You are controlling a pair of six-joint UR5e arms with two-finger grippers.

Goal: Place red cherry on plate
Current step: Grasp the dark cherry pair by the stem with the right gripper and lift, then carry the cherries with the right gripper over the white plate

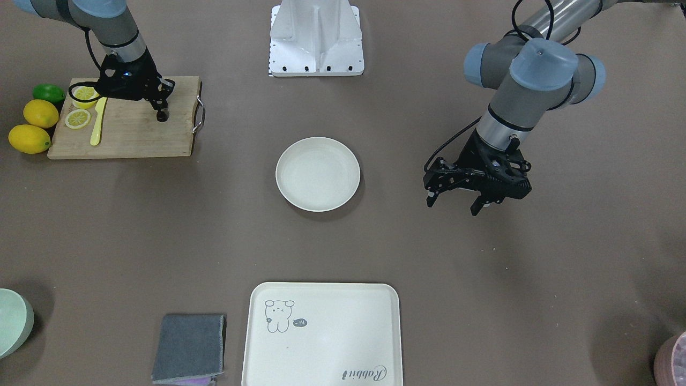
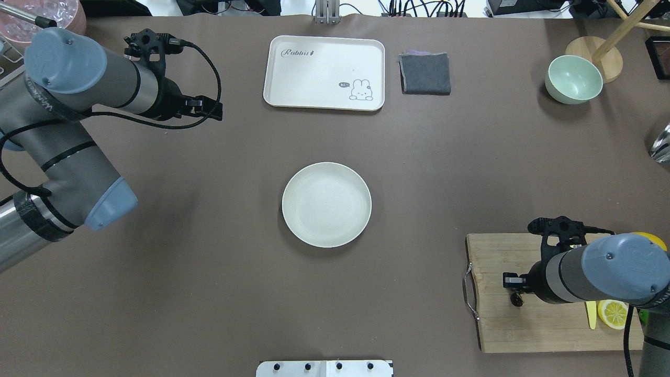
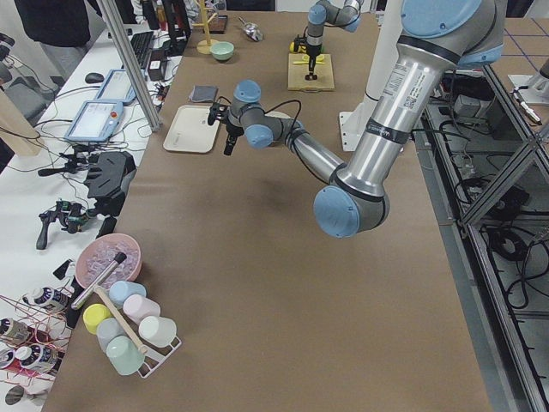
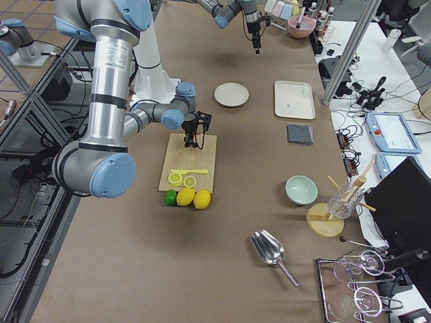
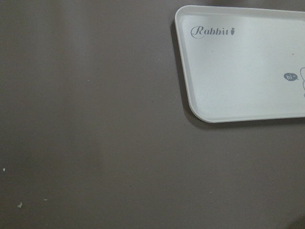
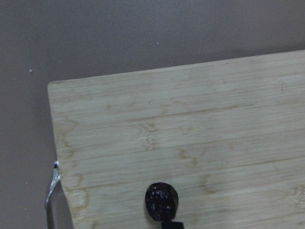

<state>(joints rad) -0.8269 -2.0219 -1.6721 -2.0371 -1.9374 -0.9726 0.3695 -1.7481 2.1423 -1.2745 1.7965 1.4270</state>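
Observation:
The red cherry is a small dark maroon ball hanging at the tips of my right gripper, which is shut on it just over the end of the wooden cutting board nearest the handle. From overhead the cherry shows below the same gripper; I cannot tell whether it touches the wood. The round cream plate lies empty at the table's middle, well away from the board. My left gripper hovers open over bare table on the plate's other side, holding nothing.
On the board's far end lie lemon slices and a yellow knife; two lemons and a lime sit beside it. A rabbit tray, grey cloth and green bowl line the far edge.

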